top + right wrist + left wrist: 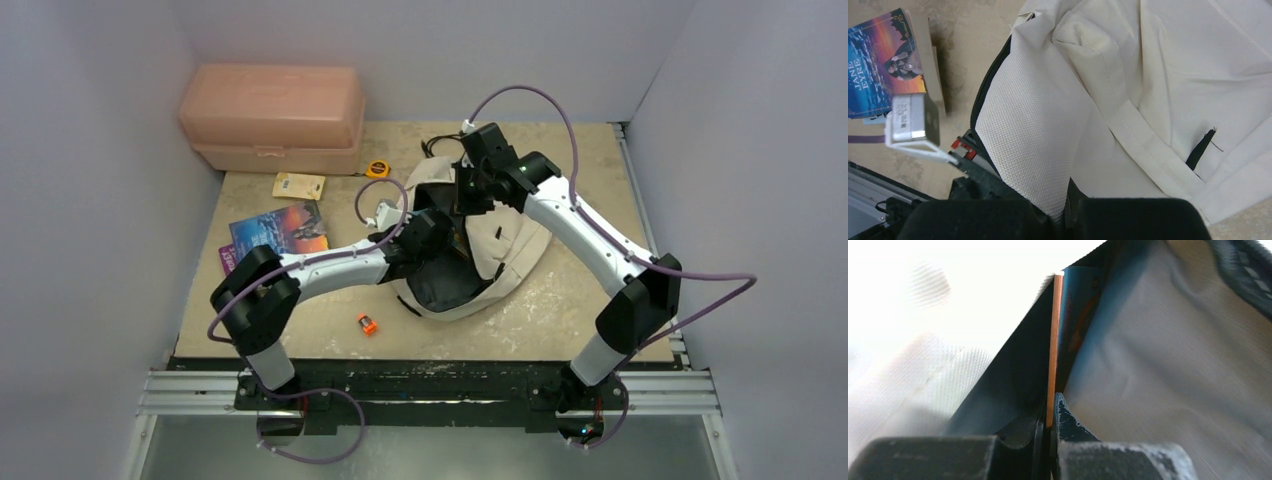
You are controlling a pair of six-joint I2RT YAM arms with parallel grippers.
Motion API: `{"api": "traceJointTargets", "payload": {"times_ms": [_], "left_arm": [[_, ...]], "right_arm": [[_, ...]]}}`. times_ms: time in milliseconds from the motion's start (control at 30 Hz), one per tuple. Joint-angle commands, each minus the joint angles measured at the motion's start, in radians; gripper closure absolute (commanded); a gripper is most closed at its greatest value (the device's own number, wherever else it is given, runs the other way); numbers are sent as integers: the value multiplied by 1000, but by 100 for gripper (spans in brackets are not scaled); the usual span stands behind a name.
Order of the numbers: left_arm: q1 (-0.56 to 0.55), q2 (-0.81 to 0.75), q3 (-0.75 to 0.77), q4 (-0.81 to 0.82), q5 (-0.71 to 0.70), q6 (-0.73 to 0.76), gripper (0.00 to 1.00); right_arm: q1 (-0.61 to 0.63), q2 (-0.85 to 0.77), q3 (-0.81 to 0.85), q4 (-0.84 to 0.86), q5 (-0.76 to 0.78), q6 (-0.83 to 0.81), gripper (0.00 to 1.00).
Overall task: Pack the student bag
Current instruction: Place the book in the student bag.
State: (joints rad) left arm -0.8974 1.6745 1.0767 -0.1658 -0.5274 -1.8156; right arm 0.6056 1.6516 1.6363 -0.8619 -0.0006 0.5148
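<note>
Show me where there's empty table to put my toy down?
Bare table lies front right, between the bag and the right arm's base, and back right, past the bag. Front left is open too, but for a small orange thing. Crowded: back left, with box, card, tape measure and book; the middle, with the bag and the left arm.

The one title that reads clearly is "JANE EYRE". It runs in pale capitals up the left side of the colourful cover of a paperback book (883, 60) lying on the surface (963, 45), seen from the right wrist. A small white box (910, 117) near it carries a printed label, too blurred to read. The yellow card (299, 185) in the top view bears print too small to make out.
</note>
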Motion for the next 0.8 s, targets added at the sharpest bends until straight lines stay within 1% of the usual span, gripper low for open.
{"api": "traceJointTargets", "payload": {"times_ms": [0, 33, 100, 133, 200, 267, 333, 367, 400, 433, 467, 567, 600, 667, 700, 767], "left_arm": [[-2, 74, 71, 112, -58, 59, 100], [-2, 88, 77, 140, -45, 90, 100], [-3, 108, 104, 101, -38, 103, 100], [-3, 115, 104, 101, -28, 106, 97], [-3, 121, 91, 127, 6, 110, 87], [-3, 115, 88, 103, 35, 107, 73], [-3, 94, 89, 42, 66, 115, 62], [-1, 81, 95, 11, 83, 124, 51], [0, 69, 104, -27, 108, 136, 38], [0, 56, 114, -64, 126, 145, 29], [1, 40, 121, -94, 145, 149, 28], [4, 5, 118, -148, 185, 166, 28], [5, -7, 114, -178, 196, 165, 31], [10, -33, 106, -237, 224, 138, 35], [10, -47, 90, -243, 226, 141, 39], [11, -63, 71, -251, 221, 140, 57]], "right_arm": [[-3, -99, -4, 40, 33, 38, 100], [-3, -103, -3, 40, 36, 34, 100], [-3, -108, 1, 40, 40, 24, 100], [-4, -107, 6, 36, 43, 17, 100], [-7, -104, 14, 21, 66, 3, 100], [-13, -105, 9, 17, 79, -10, 100], [-22, -105, 5, 12, 78, -21, 100], [-27, -105, 2, 11, 73, -26, 100], [-32, -107, -2, 13, 67, -31, 100], [-37, -109, -10, 18, 62, -37, 100], [-41, -111, -16, 25, 56, -43, 100], [-52, -111, -31, 46, 46, -65, 100], [-55, -108, -31, 47, 43, -71, 100], [-58, -104, -31, 50, 35, -77, 100], [-58, -104, -34, 52, 30, -79, 100], [-60, -107, -45, 68, 16, -79, 100]]}}
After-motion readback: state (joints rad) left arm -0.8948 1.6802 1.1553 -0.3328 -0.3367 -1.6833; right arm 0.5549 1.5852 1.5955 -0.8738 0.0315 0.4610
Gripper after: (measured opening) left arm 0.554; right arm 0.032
